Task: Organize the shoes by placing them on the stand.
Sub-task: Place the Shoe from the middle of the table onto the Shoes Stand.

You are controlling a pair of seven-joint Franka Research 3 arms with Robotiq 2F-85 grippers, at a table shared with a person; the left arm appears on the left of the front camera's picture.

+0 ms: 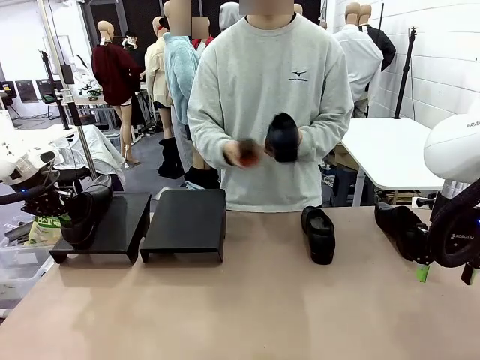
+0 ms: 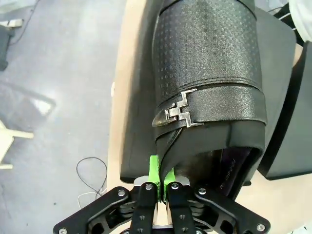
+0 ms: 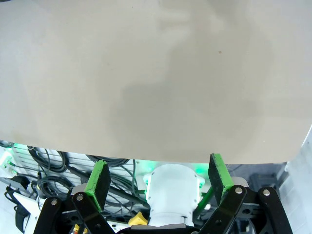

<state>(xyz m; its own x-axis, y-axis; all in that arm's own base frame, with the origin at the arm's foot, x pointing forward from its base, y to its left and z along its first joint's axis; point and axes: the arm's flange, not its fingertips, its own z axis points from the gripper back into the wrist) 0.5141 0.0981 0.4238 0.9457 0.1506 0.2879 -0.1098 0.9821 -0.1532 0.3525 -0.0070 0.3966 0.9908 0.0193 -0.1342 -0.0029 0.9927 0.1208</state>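
My left tool (image 2: 161,181) clamps the heel rim of a glossy black leather-like shoe (image 2: 207,63), its long axis pointing away over the flat black stand (image 2: 138,146) at the far-left corner of the bench (image 1: 247,315), while my right tool (image 3: 159,176) gapes empty.

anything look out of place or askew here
Two shoes lie on the table, off the stands: one mid-table, one near the right gripper. The left gripper pinches a third shoe by its rim, tilted over the left stand.

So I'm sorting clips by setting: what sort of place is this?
Likely a robotics lab or test workshop: the white right arm at a tan table, cable bundles beneath, a white worktable behind.
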